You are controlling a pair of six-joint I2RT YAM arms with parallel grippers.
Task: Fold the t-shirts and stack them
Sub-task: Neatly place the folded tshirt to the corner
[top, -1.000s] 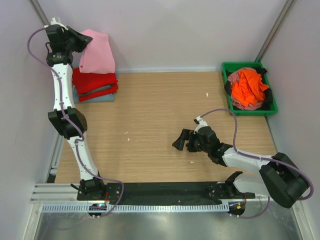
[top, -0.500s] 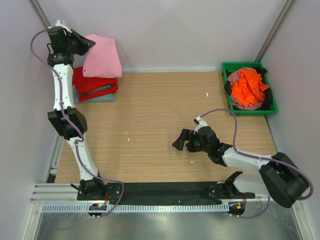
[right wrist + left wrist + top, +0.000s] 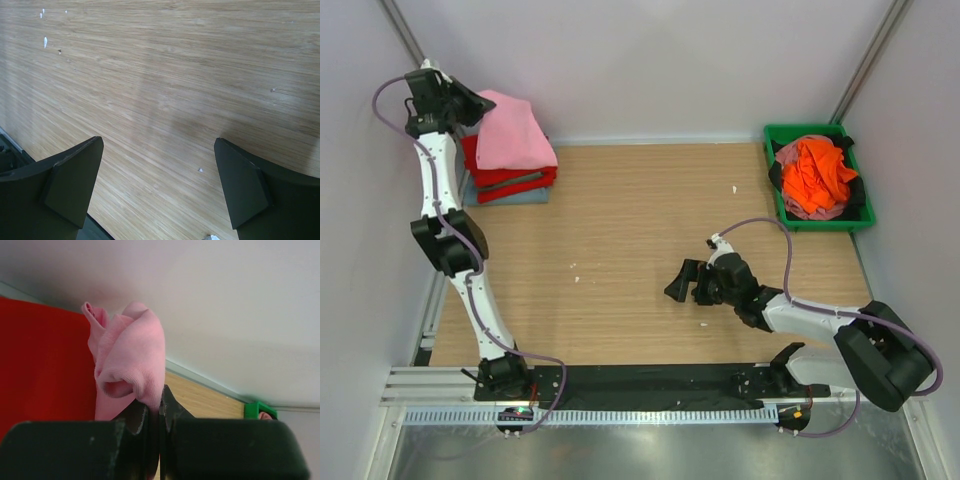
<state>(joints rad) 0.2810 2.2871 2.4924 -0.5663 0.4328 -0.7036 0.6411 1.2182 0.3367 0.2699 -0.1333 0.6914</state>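
In the top view, we see the left tool (image 3: 470, 100) at the far left corner of the desk (image 3: 640, 220), clamped on one edge of the pink t-shirt (image 3: 515, 135). The shirt spreads out ahead of the tool and drapes down onto the red t-shirt (image 3: 510, 178), which lies folded on the grey-blue t-shirt (image 3: 515, 196). The right tool (image 3: 678, 283) sits over the middle of the desk holding nothing. Well behind it and off to one side, the orange t-shirt (image 3: 817, 172) lies crumpled in the green bin (image 3: 805, 129).

At the left wrist, we see the jaws pressed together on a bunched fold of pink fabric just ahead, with red cloth to the left.

At the right wrist, we see the jaws spread wide apart, with bare wood between them.
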